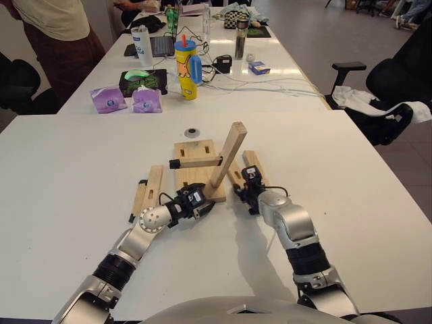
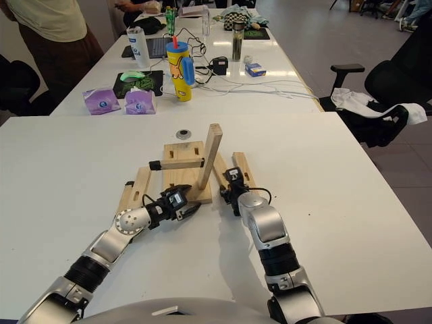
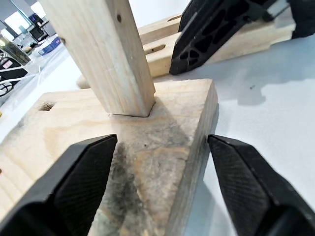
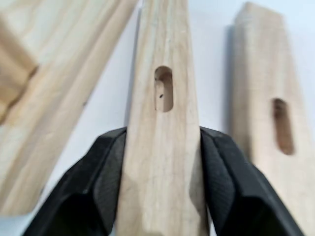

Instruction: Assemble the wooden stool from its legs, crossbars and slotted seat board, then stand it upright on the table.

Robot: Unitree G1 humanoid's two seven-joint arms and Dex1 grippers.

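The slotted seat board (image 1: 192, 177) lies flat mid-table. One leg (image 1: 228, 154) stands tilted in its near right slot, with a crossbar (image 1: 197, 163) sticking out to the left. My left gripper (image 1: 206, 208) is open, its fingers (image 3: 78, 187) straddling the board's near corner (image 3: 162, 147) just below that leg (image 3: 103, 54). My right gripper (image 1: 244, 181) is shut on a loose slotted leg (image 4: 162, 142) lying right of the board, beside another leg (image 4: 266, 98). One more leg and a crossbar lie left of the board.
A small round black part (image 1: 192, 132) lies beyond the board. On the table behind stand a yellow cup (image 1: 187, 71), purple packs (image 1: 108, 100), cables and a laptop. An office chair (image 1: 398, 81) is at the right. The white tabletop (image 1: 67, 175) is bare on both sides.
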